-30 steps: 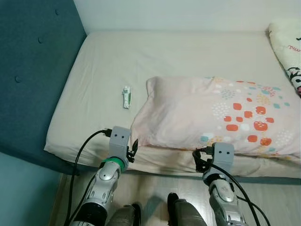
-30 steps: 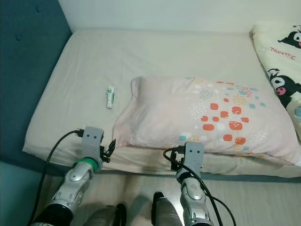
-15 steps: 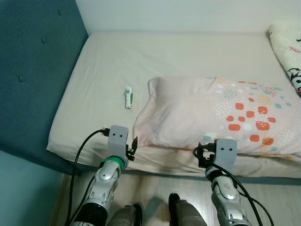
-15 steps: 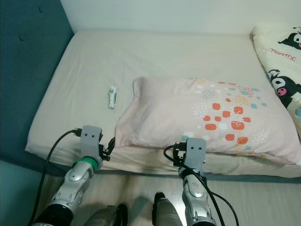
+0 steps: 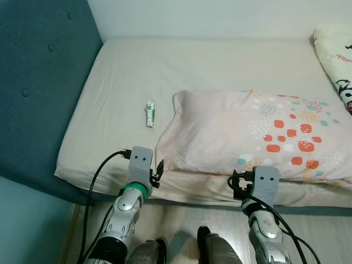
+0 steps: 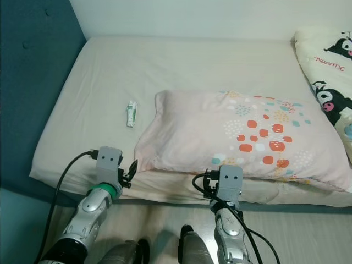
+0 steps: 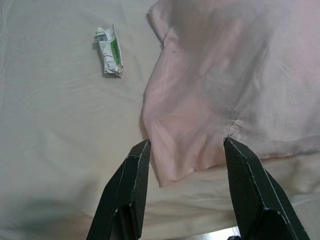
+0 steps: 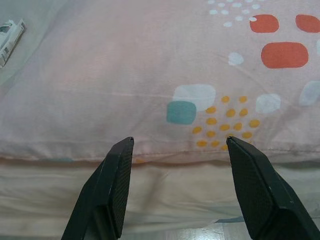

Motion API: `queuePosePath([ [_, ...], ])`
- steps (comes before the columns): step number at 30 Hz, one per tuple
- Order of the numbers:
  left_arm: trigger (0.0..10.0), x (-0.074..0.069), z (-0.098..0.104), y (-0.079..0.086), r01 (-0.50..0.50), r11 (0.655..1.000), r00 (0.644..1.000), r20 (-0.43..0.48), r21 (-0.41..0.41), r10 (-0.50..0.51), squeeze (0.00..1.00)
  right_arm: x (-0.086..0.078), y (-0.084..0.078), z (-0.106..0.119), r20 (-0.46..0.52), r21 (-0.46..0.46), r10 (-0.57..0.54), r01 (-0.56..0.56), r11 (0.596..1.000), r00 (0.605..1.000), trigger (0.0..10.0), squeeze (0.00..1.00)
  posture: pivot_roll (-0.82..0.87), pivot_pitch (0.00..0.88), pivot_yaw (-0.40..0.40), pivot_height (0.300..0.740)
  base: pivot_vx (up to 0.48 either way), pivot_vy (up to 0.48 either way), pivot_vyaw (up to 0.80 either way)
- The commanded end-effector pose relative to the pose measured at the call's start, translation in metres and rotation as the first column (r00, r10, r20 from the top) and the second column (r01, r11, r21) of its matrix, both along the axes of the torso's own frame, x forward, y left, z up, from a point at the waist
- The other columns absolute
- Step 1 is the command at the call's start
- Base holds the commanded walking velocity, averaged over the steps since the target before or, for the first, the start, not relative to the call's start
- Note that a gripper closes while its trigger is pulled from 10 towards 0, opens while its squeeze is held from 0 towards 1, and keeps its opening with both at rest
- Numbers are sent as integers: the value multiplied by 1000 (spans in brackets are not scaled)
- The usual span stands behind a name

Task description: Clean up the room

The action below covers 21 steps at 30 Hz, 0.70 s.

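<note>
A pink pillow (image 5: 247,132) with orange and teal spots lies on the beige mattress (image 5: 209,60), reaching the bed's near edge. Left of it, apart from it, lies a small green-and-white tube (image 5: 149,114). My left gripper (image 7: 186,145) is open at the near edge, just short of the pillow's near left corner (image 7: 170,170); the tube (image 7: 110,50) is further out on the sheet. My right gripper (image 8: 180,141) is open too, facing the pillow's near seam (image 8: 200,150), with nothing between its fingers.
A dark blue padded headboard (image 5: 38,82) runs along the left of the bed. A cartoon-print blanket (image 6: 330,82) is bunched at the far right. A white wall closes the back. Wooden floor (image 5: 181,217) lies between me and the bed.
The view has shifted slightly. Both grippers hold much the same places at the bed's near edge, still open. The pillow and the tube have not moved.
</note>
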State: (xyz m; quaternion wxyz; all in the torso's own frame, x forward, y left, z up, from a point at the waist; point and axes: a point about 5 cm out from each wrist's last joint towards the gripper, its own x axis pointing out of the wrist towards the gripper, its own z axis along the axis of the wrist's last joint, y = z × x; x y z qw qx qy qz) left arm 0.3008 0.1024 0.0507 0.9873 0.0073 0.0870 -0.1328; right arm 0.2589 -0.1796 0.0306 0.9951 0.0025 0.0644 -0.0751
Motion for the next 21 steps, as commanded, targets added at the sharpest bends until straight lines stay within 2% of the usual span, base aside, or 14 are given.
queuePosePath([
  [1, 10000, -5, -8, 0, 7, 1000, 1000, -26, 9, -7, 0, -7, -1, -5, -13, 10, -13, 14, 1000, 1000, 10000, 0, -42, 139, 99, 686, 0, 0, 0],
  [13, 10000, -7, -10, 3, -6, 1000, 1000, -30, 10, 6, 0, -7, 1, -4, -8, 19, -3, 3, 1000, 1000, 10000, 0, -36, 145, 92, 642, 0, 0, 0],
  [21, 10000, -7, -10, 1, 13, 1000, 999, -30, 5, -13, 0, -9, 2, -5, -12, 24, -5, 5, 1000, 1000, 10000, 0, -37, 152, 102, 642, 0, 0, 0],
])
